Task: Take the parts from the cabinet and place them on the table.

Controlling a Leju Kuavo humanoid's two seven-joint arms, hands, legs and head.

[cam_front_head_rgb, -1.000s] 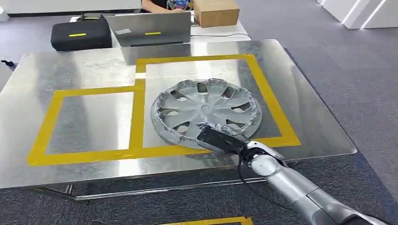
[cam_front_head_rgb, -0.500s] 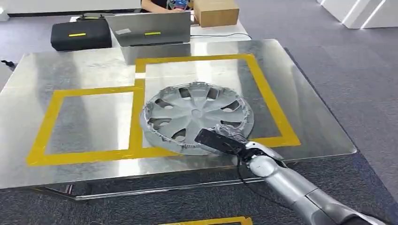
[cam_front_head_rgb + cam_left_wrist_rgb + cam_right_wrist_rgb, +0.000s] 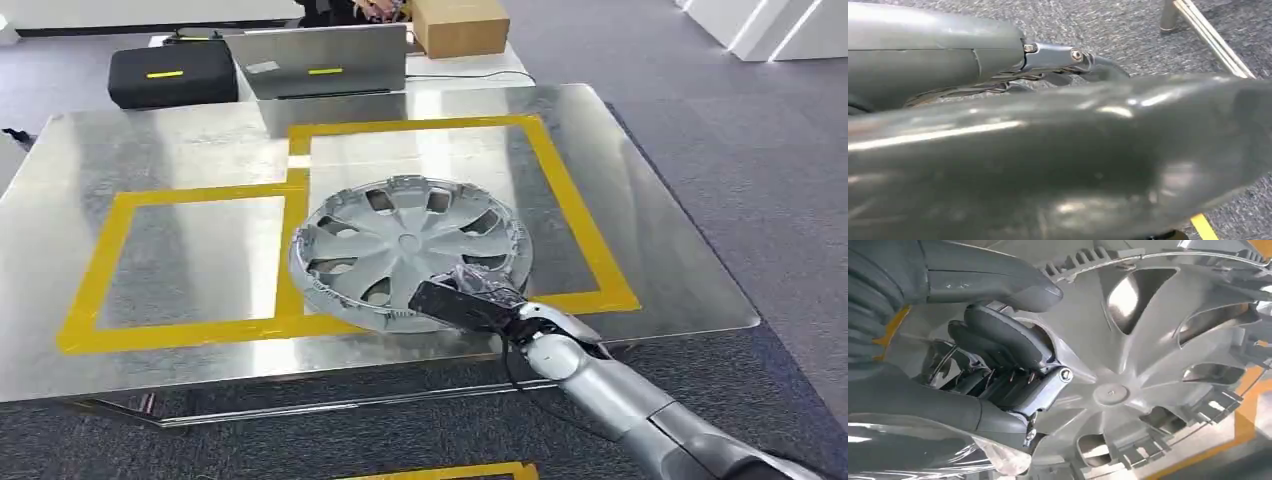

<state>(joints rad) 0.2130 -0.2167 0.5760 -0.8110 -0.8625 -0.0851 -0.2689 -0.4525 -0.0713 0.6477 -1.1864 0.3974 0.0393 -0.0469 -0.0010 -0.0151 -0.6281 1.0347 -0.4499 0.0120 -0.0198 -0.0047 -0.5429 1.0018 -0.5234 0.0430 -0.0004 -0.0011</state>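
**Operator:** Grey carpet all round from where I'm watching, and a shiny steel desk marked with yellow tape rectangles. I see the round silver plastic hubcap lying on the desk, mostly inside the larger taped rectangle, its rim crossing the tape line between the two rectangles and the tape along the near side.

**Observer:** What has hold of it?

**Operator:** My right hand. The silver right arm comes in from the lower right, reaching over the near edge of the desk, and the hand sits at the near rim of the hubcap.

**Observer:** Can you see the grip in the head view?

**Operator:** Not well; there the dark hand just overlaps the rim. In the right wrist view I get it close: the dark fingers are curled through one of the openings between the spokes, and the thick grey thumb lies over the rim's outer side. So the hand grips the hubcap. I also see crinkled clear wrap by the hand.

**Observer:** And the left hand?

**Operator:** My left wrist view gives me a blurred grey cover and dark fingers above carpet and a desk leg. I cannot tell how open they are.

**Observer:** Anything behind?

**Operator:** A black case, a grey laptop and a brown cardboard box on a white table beyond.
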